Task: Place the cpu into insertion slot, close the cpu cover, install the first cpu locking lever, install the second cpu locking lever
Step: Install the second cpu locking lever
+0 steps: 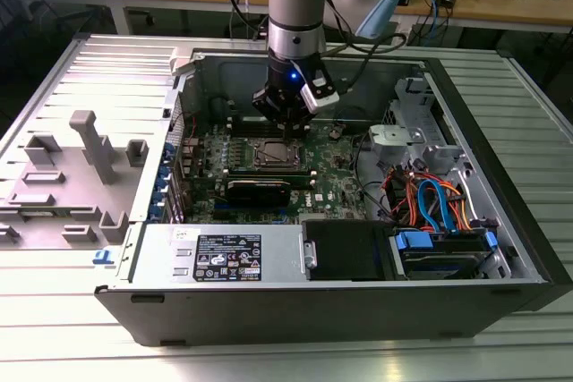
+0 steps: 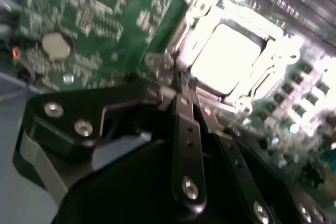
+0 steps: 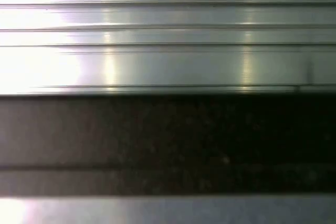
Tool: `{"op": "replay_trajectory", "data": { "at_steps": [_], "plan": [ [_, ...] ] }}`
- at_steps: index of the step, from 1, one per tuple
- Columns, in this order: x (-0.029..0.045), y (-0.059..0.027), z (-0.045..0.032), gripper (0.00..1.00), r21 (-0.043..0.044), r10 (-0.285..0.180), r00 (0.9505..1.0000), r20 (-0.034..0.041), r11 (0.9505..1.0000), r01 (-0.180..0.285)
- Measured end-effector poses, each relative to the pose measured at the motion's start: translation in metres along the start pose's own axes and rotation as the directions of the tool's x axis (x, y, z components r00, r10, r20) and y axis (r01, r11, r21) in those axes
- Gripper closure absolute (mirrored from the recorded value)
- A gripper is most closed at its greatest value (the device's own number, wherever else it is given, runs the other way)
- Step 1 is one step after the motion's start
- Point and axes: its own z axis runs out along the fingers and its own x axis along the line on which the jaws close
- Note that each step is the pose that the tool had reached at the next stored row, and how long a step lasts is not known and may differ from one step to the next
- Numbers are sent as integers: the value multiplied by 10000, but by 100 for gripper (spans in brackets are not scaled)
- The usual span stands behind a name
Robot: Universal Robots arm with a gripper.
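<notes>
Workshop room, wooden benches with cables at the back; one ribbed metal desk [image 1: 81, 346] carries one open computer case [image 1: 501, 212] lying on its side. One grey fixture plate with raised blocks lies flat on the exterior view's left of the case. Inside: one green motherboard [image 1: 340, 172], one black drive [image 1: 345, 248] near the front wall, one bundle of orange and blue cables [image 1: 430, 199].

One robot arm [image 1: 295, 6] reaches straight down over the board. One hand [image 2: 181, 90] has its black fingers [image 2: 184, 129] drawn together to a point at the socket edge; nothing visible between them, apparently pressing or hooking there rather than carrying.

One cpu [image 2: 226, 56], bright silvery top, sits in the slot [image 1: 273, 154] at the board's middle. One cover [image 2: 191, 17] lies flat around it, framing the chip. Lever positions: cannot tell.

Risks, judged:
- Fingertips touch or nearly touch the socket rim; a slip sideways could scrape the board parts just beside it.
- Pushing down off the lever could load the cover or chip and bend socket pins.
- A lever missing its hook would spring back.
</notes>
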Motion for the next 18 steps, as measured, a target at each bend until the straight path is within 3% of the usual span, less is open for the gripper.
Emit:
{"op": "replay_trajectory", "data": {
  "at_steps": [8,18],
  "plan": [
    [-1,-200,4,89,-1,0,10000,0,10000,0],
    [-1,-207,4,89,2,1,10000,-1,10000,-1]
  ]
}}
